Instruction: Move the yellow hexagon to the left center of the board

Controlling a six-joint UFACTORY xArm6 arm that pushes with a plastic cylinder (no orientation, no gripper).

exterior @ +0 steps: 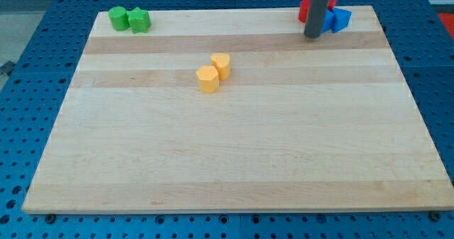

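Nearest the camera, the yellow hexagon point(208, 79) sits just above board centre, touching a yellow heart point(221, 65) at its 1 o'clock. The arm has no jaws; the tip point(311, 35) rests far off at 2 o'clock, beside red and blue blocks. It should approach from 3 o'clock, sparing the heart. The hexagon looks small, faceted, matte.

A: What sort of place is this?

B: A robotics lab, or a test bench in one. The bench point(50, 15) is a blue plate drilled with a regular grid of mounting holes, showing on all sides of a pale wooden board point(234, 147).

A: Anything else?

B: A dark rod point(317, 8) comes down at one o'clock, and small coloured blocks sit in clusters: green point(129, 19) at eleven o'clock, yellow point(213, 71) near centre, red and blue point(335, 18) by the rod.
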